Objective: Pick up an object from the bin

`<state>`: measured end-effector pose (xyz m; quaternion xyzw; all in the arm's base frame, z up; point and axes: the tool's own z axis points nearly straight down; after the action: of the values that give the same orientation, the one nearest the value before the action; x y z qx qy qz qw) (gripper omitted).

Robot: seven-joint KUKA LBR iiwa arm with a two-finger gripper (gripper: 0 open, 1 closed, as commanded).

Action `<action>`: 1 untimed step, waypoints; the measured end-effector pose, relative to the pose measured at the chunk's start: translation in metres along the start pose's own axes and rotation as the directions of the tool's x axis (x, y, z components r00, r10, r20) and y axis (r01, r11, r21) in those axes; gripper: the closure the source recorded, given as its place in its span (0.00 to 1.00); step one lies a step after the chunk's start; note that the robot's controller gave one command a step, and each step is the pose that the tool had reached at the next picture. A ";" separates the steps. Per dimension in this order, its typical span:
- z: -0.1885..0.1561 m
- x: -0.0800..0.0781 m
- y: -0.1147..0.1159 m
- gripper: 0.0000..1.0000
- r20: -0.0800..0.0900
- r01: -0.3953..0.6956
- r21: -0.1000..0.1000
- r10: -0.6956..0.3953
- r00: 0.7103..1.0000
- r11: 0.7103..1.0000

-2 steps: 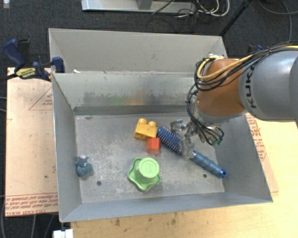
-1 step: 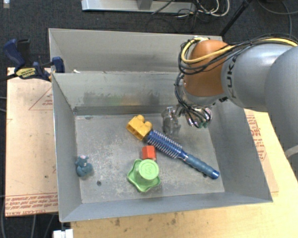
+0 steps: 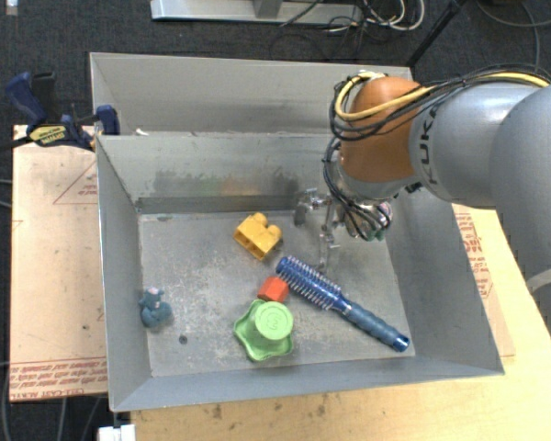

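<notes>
1. A grey metal bin [image 3: 119,246] with sloping walls sits under a silver robot arm [image 3: 496,145], which reaches in from the right. The arm's wrist wears an orange cover [image 3: 378,127] wrapped in cables.
2. The hand [image 3: 328,249] hangs low over the middle of the bin floor, towards the back. I cannot tell from here whether it is released or clenched, and nothing visible is grasped in it.
3. The nearest thing is a blue hairbrush [image 3: 340,299]. Its bristle head lies just in front of the hand and a little left. Its long axis runs diagonally, the handle pointing away towards the front right corner.
4. A yellow toy block [image 3: 258,234] lies to the hand's left, near but apart.
5. A small orange-red piece [image 3: 274,289] touches the brush head, beside a green scalloped lid [image 3: 265,331].
6. A small blue-grey lump [image 3: 153,310] sits well apart at the far left.
7. The bin floor is scuffed and speckled. Around it is dark carpet [image 3: 37,26] with loose cables.
</notes>
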<state>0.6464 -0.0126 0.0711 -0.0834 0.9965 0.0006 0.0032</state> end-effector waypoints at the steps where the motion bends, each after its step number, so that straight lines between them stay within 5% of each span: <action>1: 0.001 0.051 -0.019 0.00 -0.006 -0.187 0.001 0.187 0.982 0.982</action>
<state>0.5998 -0.0401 0.0699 0.0107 0.9999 0.0003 -0.0001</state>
